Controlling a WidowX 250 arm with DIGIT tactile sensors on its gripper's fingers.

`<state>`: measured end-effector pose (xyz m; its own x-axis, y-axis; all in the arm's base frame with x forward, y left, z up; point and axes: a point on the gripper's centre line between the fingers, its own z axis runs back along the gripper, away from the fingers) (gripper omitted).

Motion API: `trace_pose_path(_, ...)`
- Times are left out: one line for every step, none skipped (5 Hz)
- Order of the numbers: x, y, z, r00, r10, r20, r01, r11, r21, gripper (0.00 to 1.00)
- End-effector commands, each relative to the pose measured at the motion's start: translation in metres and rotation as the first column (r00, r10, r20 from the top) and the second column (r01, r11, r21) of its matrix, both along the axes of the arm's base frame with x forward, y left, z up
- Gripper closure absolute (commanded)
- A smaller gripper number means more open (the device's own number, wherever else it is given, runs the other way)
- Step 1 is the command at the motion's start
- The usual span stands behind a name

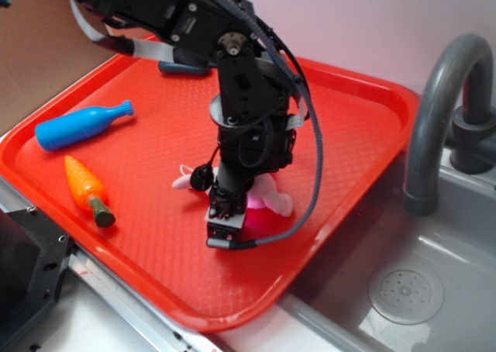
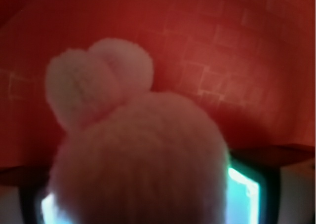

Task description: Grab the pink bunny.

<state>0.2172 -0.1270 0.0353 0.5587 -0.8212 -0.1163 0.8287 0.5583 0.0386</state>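
Currently the end effector [image 1: 232, 229] sits low over the pink bunny [image 1: 273, 201] near the middle of the red tray [image 1: 155, 135], fingers straddling it; squeezed or not, I cannot tell. Next: close the fingers, lift.

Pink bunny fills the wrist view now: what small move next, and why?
Probably close the end effector. The pink bunny sits low between its fingers, and the exterior view shows the arm down over it on the red tray.

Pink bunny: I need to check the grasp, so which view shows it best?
The wrist view: the pink bunny fills the frame between the jaws. The exterior view shows only its ears and rump behind the arm.
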Motion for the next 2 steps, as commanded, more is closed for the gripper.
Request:
trace_pose_path(-0.001, 0.004, 0.026, 0.995, 0.082, 0.056, -0.081, 0.996, -0.028, 1.00)
trace_pose_path(0.016, 0.030, 0.076, 0.954, 0.301, 0.012, -0.300, 0.953, -0.034, 1.00)
